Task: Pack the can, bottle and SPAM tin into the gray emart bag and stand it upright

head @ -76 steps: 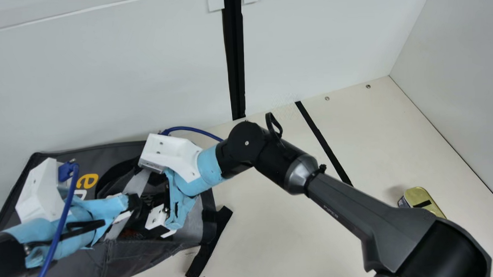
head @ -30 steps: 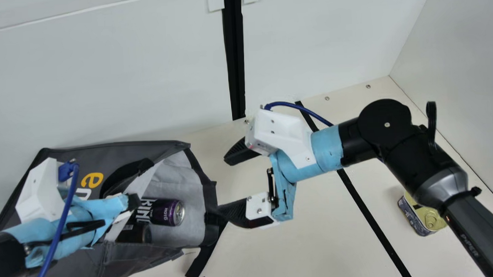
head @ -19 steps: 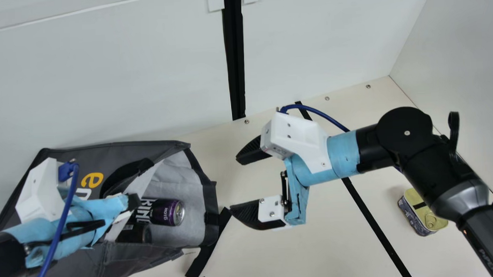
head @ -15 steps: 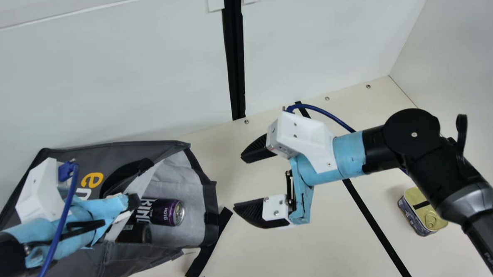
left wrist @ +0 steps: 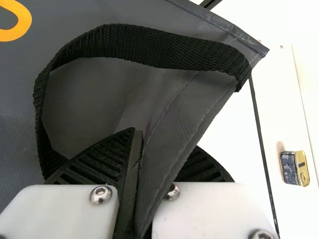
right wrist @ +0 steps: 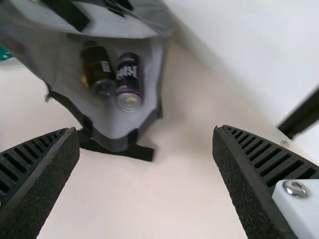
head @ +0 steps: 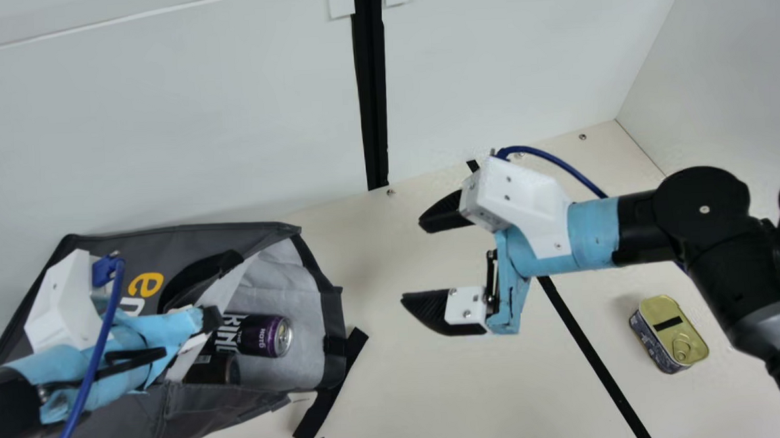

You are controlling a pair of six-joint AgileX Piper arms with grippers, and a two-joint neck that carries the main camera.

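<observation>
The gray emart bag (head: 207, 411) is lying on its side by the back edge of the table (head: 502, 385), its mouth facing the right edge. The left gripper (head: 211, 319) is pinching the bag's fabric near the mouth, its jaws clamped on it. Inside, the can (head: 263, 336) and the bottle (head: 220, 370) are lying side by side. The right gripper (head: 411, 261) is hovering between the bag and the SPAM tin (head: 671, 332), jaws wide apart. The tin is sitting near the table's right edge.
</observation>
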